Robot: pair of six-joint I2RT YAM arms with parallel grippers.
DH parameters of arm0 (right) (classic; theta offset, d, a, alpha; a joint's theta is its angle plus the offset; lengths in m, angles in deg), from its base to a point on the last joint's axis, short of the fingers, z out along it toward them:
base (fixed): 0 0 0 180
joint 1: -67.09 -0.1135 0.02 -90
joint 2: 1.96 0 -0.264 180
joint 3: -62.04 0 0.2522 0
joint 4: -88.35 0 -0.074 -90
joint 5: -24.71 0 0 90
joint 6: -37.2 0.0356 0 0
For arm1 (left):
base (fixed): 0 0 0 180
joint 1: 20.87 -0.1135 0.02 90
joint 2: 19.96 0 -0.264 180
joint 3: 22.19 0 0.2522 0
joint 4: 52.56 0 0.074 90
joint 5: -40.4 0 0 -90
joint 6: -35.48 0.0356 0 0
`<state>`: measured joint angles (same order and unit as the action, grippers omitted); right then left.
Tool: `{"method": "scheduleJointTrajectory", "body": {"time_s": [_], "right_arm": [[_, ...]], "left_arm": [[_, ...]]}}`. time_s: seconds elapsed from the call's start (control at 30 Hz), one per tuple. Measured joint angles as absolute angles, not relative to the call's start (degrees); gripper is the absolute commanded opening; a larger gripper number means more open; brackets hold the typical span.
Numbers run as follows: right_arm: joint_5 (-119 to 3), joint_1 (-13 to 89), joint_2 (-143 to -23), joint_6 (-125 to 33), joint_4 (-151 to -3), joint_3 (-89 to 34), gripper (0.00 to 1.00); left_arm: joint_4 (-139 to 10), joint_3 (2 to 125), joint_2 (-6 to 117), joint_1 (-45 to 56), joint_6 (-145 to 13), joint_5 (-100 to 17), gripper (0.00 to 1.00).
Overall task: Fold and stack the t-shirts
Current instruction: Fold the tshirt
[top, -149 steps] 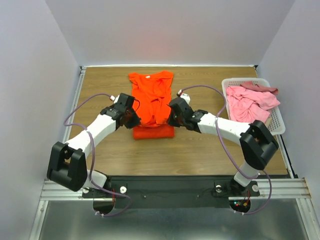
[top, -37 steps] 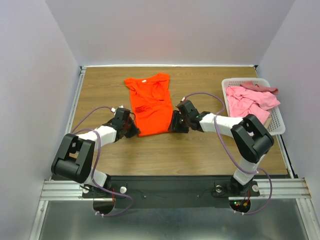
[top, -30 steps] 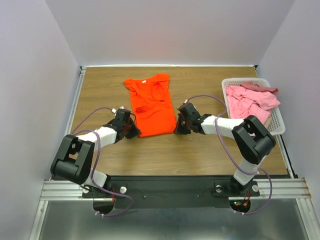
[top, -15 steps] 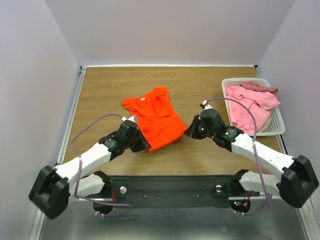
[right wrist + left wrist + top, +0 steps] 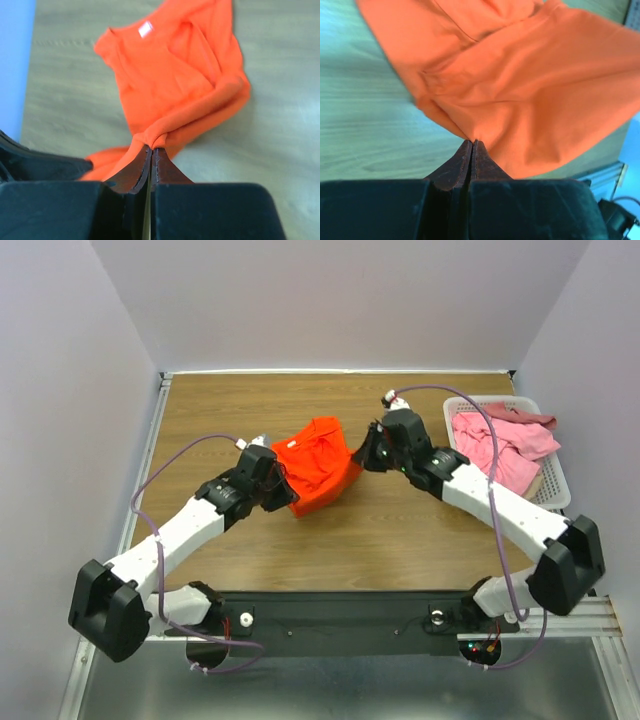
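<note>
The orange-red t-shirt [image 5: 320, 465] hangs bunched between my two grippers in the middle of the wooden table, its near hem raised and its collar end trailing on the wood. My left gripper [image 5: 287, 492] is shut on the shirt's left lower corner; in the left wrist view the cloth [image 5: 545, 90] spreads out from the tips [image 5: 471, 142]. My right gripper [image 5: 364, 456] is shut on a rolled fold of the right edge [image 5: 151, 148], with the collar and white label [image 5: 145, 29] lying beyond. Pink t-shirts [image 5: 493, 448] fill the basket.
A white slatted basket [image 5: 500, 400] stands at the right edge of the table, a dusty rose shirt [image 5: 522, 417] draped over its far side. Bare wood [image 5: 210, 410] surrounds the orange shirt. Grey walls close in the table on three sides.
One second ago the orange shirt lay flat with both grippers at its near corners. Both have since lifted the hem and carried it away from the bases, bunching the shirt. The right jaws closed.
</note>
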<state>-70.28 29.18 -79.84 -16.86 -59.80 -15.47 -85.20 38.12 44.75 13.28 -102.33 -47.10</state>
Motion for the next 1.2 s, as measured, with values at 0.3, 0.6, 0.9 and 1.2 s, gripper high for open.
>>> {"method": "scheduleJointTrajectory", "body": {"time_s": [0.3, 0.6, 0.9, 1.2], "right_arm": [[-72.3, 30.3, -93.3, -20.8, -59.6, -30.7, 0.01], [-71.3, 32.0, -104.3, -23.4, -58.9, -42.1, 0.0], [-67.9, 35.7, -117.9, -24.2, -59.1, -52.2, 0.01], [-65.7, 39.3, -129.1, -24.0, -58.9, -59.7, 0.54]], "left_arm": [[-85.7, 42.0, 47.1, 2.8, -98.5, -45.9, 0.0], [-84.1, 47.5, 56.6, -4.7, -95.0, -42.7, 0.0], [-81.8, 55.7, 68.9, -10.1, -92.7, -40.9, 0.0], [-82.0, 66.7, 84.5, -11.9, -89.6, -39.1, 0.72]]}}
